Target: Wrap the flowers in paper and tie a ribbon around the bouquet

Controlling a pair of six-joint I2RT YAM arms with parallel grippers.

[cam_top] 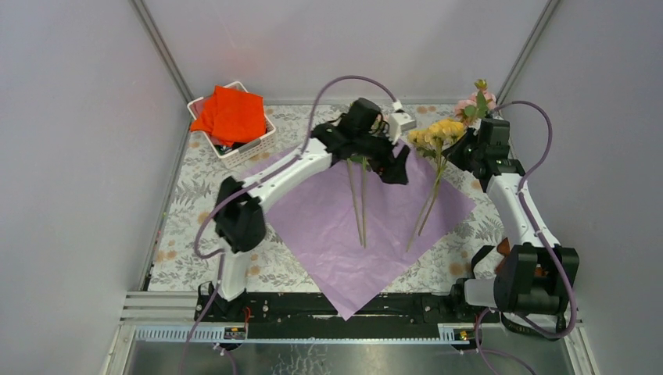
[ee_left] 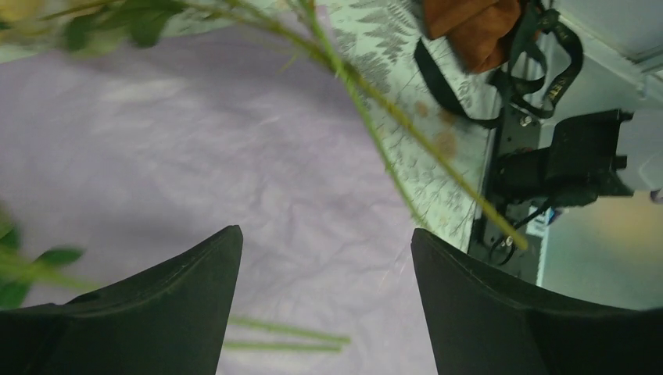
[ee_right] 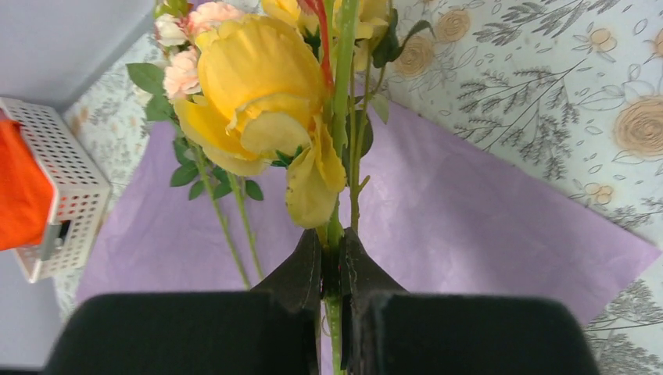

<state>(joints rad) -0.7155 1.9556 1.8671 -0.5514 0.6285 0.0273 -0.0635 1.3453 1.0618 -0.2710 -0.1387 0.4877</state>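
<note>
1. Far left, a white basket (cam_top: pixel 249 151) sits in the far corner of the table (cam_top: pixel 188 195), close to the left wall. An orange-red cloth (cam_top: pixel 231 113) fills it. In the left wrist view the black ribbon (ee_left: pixel 440 82) loops just beside a brown thing near the right arm's base.
2. The strip of table along the left edge, between the basket and the near rail, is open cloth, crossed only by the left arm's elbow.
3. The paper (cam_top: pixel 336 234) lies flat, purple face up, turned like a diamond in the middle of the table. Its near corner overhangs the near edge onto the black rail. Its right corner stops short of the right arm.
4. Two loose stems (cam_top: pixel 361 211) lie side by side on the paper, running towards the near edge.
5. The left gripper (ee_left: pixel 327 234) hangs over the far part of the paper, above the top ends of those stems. Its fingers stand wide apart with nothing between them.
6. The right gripper (ee_right: pixel 331 246) is over the paper's far right side, its fingers clamped on the green stalks of the flowers (cam_top: pixel 434 133). The yellow blooms are held up off the sheet, the stalk ends slanting down onto it.
7. A pink bloom (cam_top: pixel 478 101) shows just behind the right gripper, near the far right corner.
</note>
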